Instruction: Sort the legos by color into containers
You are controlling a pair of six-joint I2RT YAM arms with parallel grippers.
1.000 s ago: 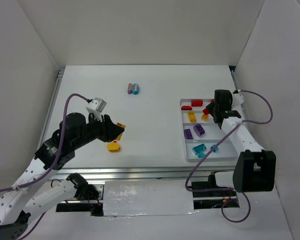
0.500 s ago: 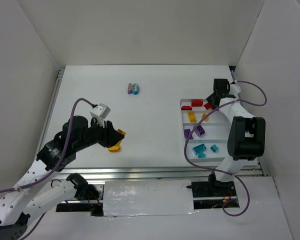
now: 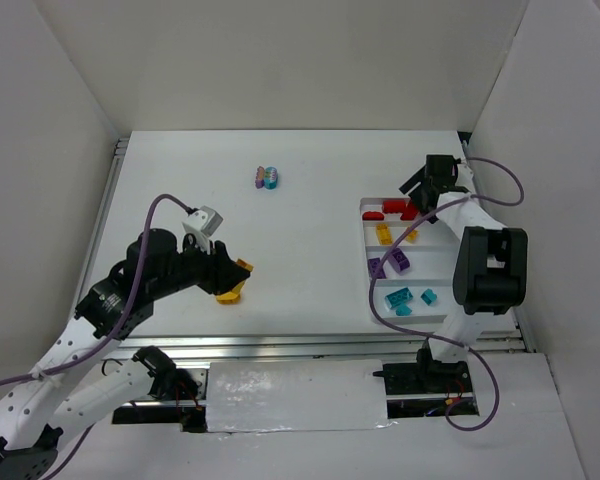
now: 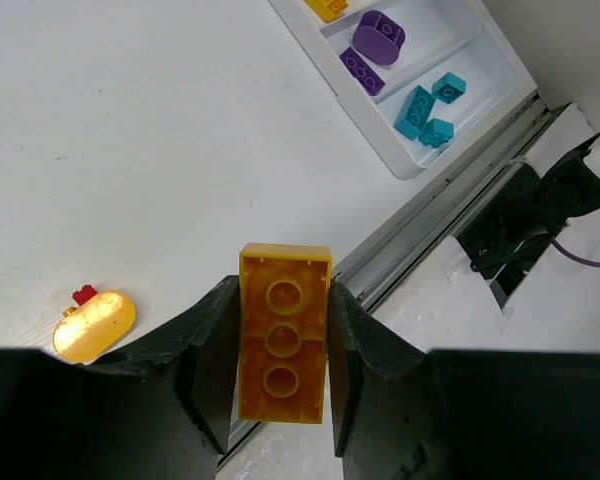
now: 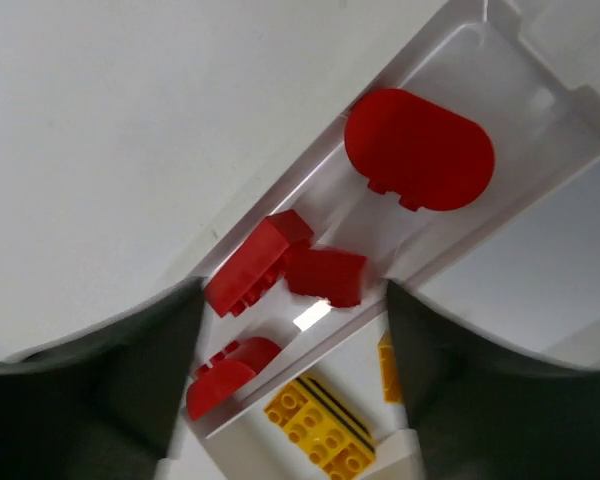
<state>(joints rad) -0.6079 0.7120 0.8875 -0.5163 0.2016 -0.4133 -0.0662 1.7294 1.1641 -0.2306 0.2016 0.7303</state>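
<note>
While outstretched, L fingers (image 4: 208,352) round brick (image 4: 283,345).

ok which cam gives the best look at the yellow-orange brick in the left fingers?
Left wrist. The yellow-orange rectangular plastic brick fills the centre, its three rings facing the camera, clamped between both fingers. Top external shows only a small orange corner poking past the fingers. Right wrist doesn't show it.

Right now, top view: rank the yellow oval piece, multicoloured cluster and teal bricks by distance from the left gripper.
From the left gripper, shut on a yellow brick:
1. yellow oval piece: on the table, just on the near side of the fingers.
2. multicoloured cluster: far middle of the table.
3. teal bricks: right side, in the nearest compartment of the white tray.
</note>
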